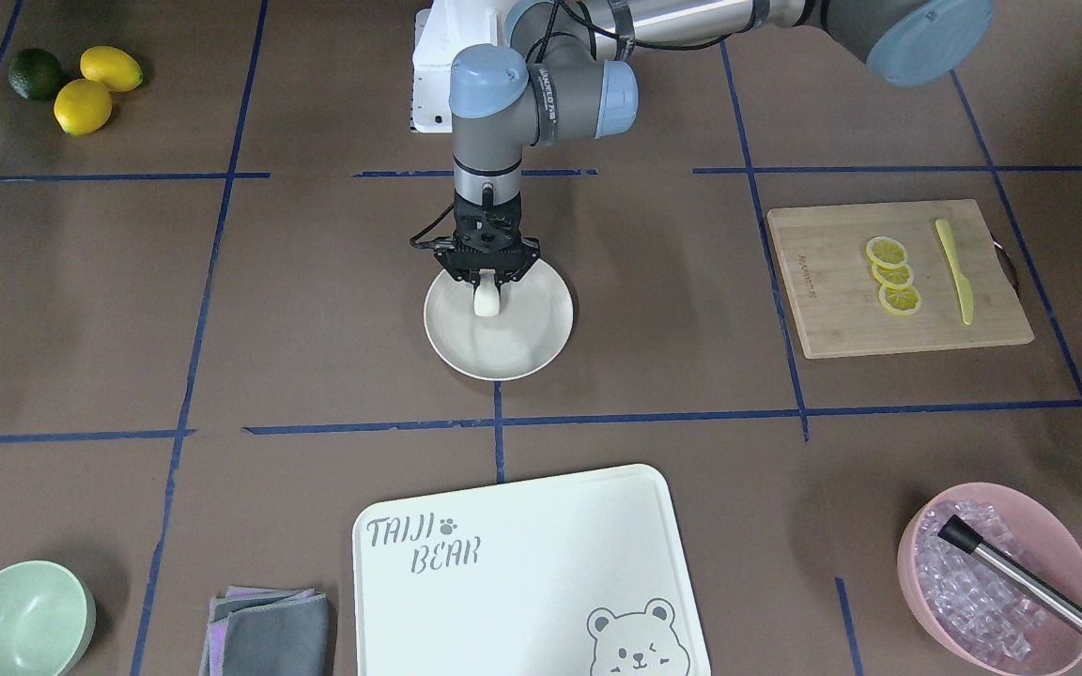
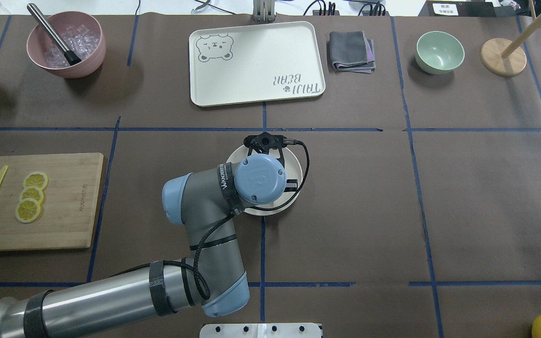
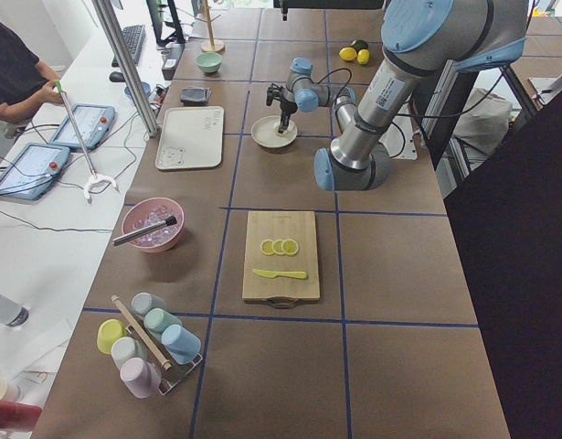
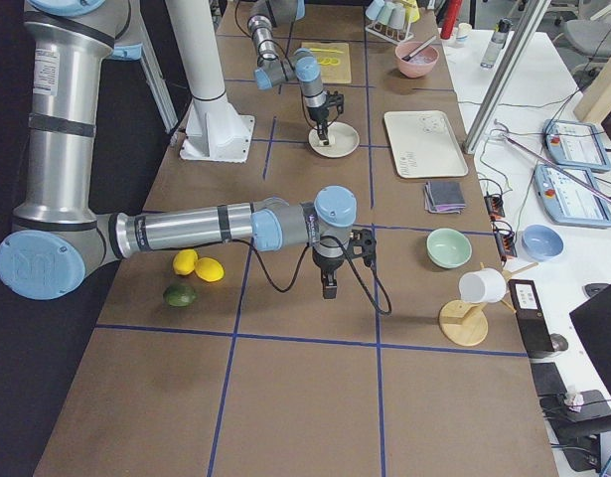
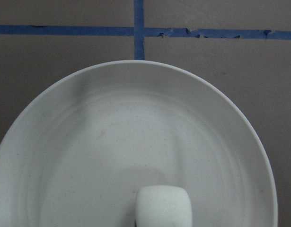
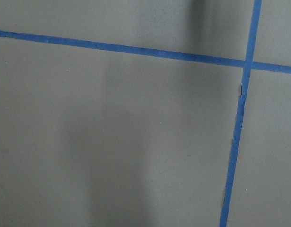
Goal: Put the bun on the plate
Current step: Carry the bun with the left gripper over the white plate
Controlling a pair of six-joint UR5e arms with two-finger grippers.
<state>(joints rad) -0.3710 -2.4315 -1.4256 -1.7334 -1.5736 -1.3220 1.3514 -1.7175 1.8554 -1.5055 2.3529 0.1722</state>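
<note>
Table [image 1: 654,282]: brown, ruled into squares by blue tape, lying under both pairs of fingers.
Left arm [image 2: 204,220]: extends over the middle of the table, its wrist turned straight down above its fingers.
Right arm [image 4: 186,231]: seen only from the table's right end, stretched low, its fingers pointing down over bare table, well apart from the left ones.
Bear tray [image 1: 513,479]: white and rectangular, beyond the left fingers on the side away from the robot's base.
Cutting board [image 1: 832,319]: wooden, off to the robot's left of the left fingers, carrying three lemon slices [image 1: 893,275] and a yellow knife [image 1: 954,272].
Pink bowl [image 1: 912,582]: holds ice [image 1: 964,591] and a metal rod [image 1: 1039,587]; beyond the left fingers and to the robot's left, well apart.
Plate [image 1: 522,338]: cream-white and round, directly beneath the left fingers.
Green bowl [image 1: 20,620]: beyond the left fingers and far to the robot's right.
Cloth [image 1: 273,634]: grey, folded, beside the tray, beyond the left fingers.
Lemons [image 1: 83,106]: two, with an avocado [image 1: 34,73], back towards the robot's side and well to the right of the left fingers.
Left gripper [image 1: 487,282]: points down over the plate's robot-side half, its fingers pinching the top of the bun.
Right gripper [image 4: 330,288]: too small to tell whether its fingers are spread or pressed together.
Bun [image 1: 486,300]: white, upright, between the left fingertips and reaching below them, over the plate's inside near the robot-side rim. Whether its underside touches the plate cannot be told.
</note>
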